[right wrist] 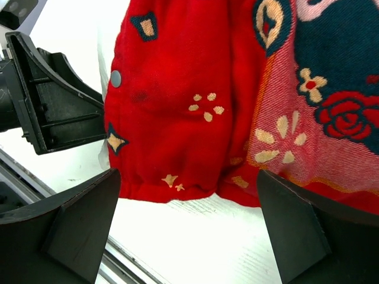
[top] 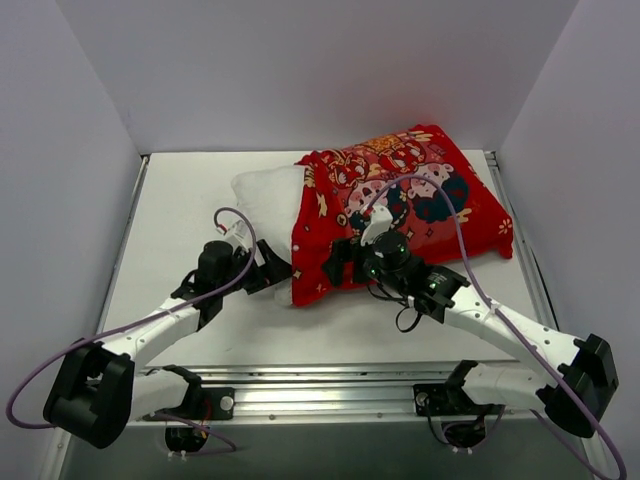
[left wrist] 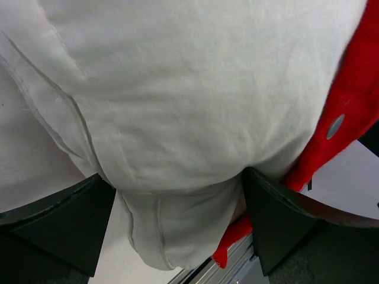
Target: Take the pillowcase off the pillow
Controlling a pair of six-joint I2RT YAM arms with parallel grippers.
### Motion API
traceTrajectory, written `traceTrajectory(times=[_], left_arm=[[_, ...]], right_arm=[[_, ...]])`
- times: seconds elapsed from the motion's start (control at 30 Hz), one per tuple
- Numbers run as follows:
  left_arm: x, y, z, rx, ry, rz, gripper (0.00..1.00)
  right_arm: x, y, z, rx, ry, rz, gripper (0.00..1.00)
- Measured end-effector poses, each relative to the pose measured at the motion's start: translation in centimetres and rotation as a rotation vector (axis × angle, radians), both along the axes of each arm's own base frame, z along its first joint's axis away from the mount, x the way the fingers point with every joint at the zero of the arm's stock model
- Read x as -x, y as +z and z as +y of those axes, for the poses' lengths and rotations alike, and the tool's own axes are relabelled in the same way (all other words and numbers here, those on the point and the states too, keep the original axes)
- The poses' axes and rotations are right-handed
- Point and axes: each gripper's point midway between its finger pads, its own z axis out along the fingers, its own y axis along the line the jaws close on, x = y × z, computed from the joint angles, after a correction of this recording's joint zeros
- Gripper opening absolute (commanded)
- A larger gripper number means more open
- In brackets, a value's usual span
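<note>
Top external record: pillow half inside its pillowcase, both arms at the near edge

Item 1, pillowcase (top: 405,195). Bright red printed fabric with cartoon figures and gold ornaments. It lies toward the far right of the table (top: 190,200) and covers the right-hand portion of its contents. Its open mouth faces left. The near hem sags to the surface. A round grey snap (right wrist: 116,78) sits by the mouth edge.

Item 2, pillow (top: 265,195). White and plump. Its left end protrudes from the mouth of the red cover, and the remainder is hidden inside.

Item 3, left gripper (top: 268,268). It is positioned at the near corner of the exposed white end. In the left wrist view the jaws stand wide apart, with a bulging seamed corner of the pillow (left wrist: 195,100) filling the gap between them. The cloth appears to touch both fingers, though whether it is truly pinched cannot be told. A strip of red cover (left wrist: 355,89) and its snap (left wrist: 335,126) show at the right.

Item 4, right gripper (top: 342,262). It is at the near hem of the red cover, just beside the left one. In the right wrist view the fingers are spread and sit low at either side. The gathered red hem (right wrist: 177,118) is above the gap, with bare tabletop (right wrist: 195,242) beneath it. The left gripper (right wrist: 47,100) is visible at the left edge of this view.

Item 5, metal rail (top: 330,385). It runs along the near table edge between the arm bases.
</note>
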Motion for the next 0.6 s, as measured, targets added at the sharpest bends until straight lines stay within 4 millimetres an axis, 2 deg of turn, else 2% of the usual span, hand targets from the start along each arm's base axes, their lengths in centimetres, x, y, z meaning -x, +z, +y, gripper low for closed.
traceTrajectory(times=[0.03, 0.17, 0.2, 0.27, 0.3, 0.4, 0.6], left_arm=[[0.0, -0.2, -0.1, 0.002, -0.002, 0.005, 0.98], [0.1, -0.6, -0.9, 0.008, -0.019, 0.017, 0.75], [0.1, -0.6, -1.0, 0.008, -0.024, 0.017, 0.60], [0.2, -0.4, -1.3, 0.013, -0.031, 0.014, 0.45], [0.2, -0.3, -1.4, 0.014, -0.034, 0.011, 0.27], [0.1, 0.4, -1.7, 0.016, -0.039, -0.002, 0.03], [0.4, 1.7, -1.9, 0.010, -0.048, -0.009, 0.02]], right_arm=[[0.0, -0.2, 0.1, 0.005, -0.003, 0.001, 0.93], [0.1, -1.6, 0.4, 0.036, -0.030, 0.018, 0.91], [0.1, -2.1, 0.4, 0.047, -0.040, 0.023, 0.91], [0.1, -2.9, 0.6, 0.064, -0.056, 0.037, 0.90], [0.2, -3.4, 0.6, 0.074, -0.062, 0.042, 0.89], [0.5, -4.4, 0.9, 0.094, -0.079, 0.057, 0.88], [1.1, -6.3, 1.6, 0.126, -0.100, 0.098, 0.84]])
